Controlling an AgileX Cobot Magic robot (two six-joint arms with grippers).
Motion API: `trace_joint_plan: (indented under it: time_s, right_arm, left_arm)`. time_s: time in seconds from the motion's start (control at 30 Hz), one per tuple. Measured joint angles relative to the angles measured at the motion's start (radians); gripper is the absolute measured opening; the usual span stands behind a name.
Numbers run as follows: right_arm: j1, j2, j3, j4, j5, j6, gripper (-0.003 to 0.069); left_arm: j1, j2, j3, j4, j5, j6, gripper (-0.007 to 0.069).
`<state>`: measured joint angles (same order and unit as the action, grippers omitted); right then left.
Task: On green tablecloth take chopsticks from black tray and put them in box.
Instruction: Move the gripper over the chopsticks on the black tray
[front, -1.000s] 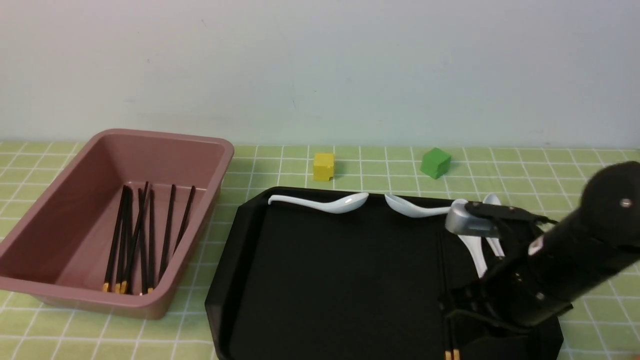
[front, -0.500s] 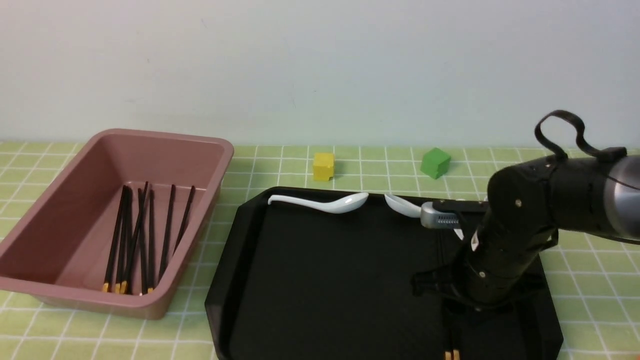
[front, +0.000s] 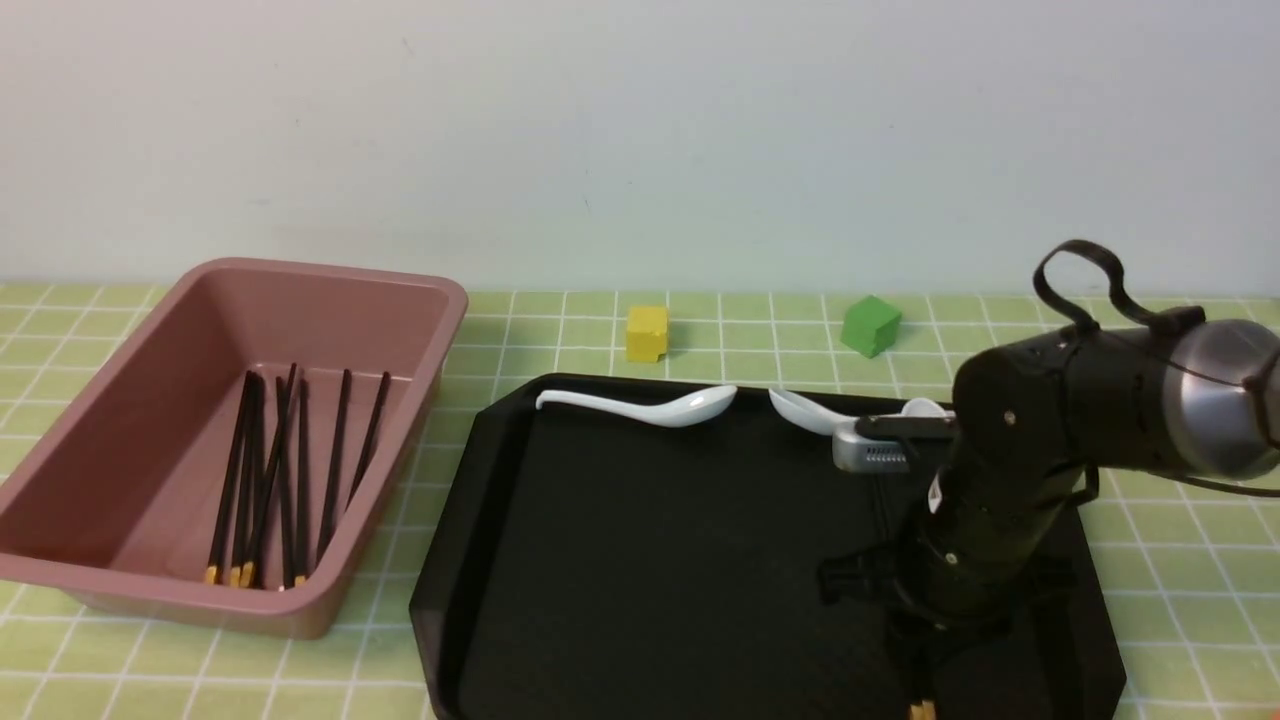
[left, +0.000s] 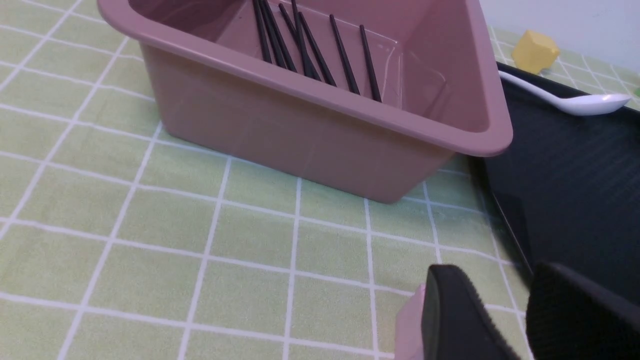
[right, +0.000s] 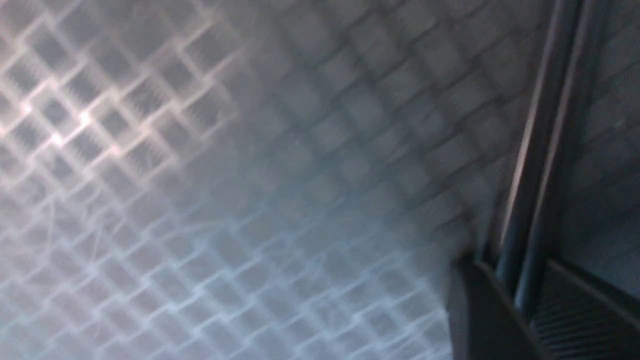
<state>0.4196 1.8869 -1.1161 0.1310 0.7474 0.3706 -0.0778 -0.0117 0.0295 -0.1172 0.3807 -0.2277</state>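
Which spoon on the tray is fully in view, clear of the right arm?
The leftmost spoon, alone along the tray's far rim, handle toward the box; the other spoons are partly hidden behind the right arm.

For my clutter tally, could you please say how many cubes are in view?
2: a yellow cube and, to its right, a green cube, both on the cloth beyond the tray; the arm may hide more.
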Motion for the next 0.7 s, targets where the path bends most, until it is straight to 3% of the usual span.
trace_joint_plan:
  time_s: [0.07,0.33,0.7]
  right_arm:
    - [0.0,0.0,-0.001,0.031,0.004,-0.03,0.0128]
    - [0.0,-0.043,0.004,0.188,0.08,-0.147,0.0129]
    - [0.0,-0.216,-0.083,0.257,0.1,-0.199,0.0129]
  left_arm:
    - [0.0,0.0,0.0,0.0,0.0,0.0,0.0238]
    - [0.0,0.0,0.0,0.0,0.0,0.0,0.0238]
    - [0.0,0.0,0.0,0.0,0.0,0.0,0.0238]
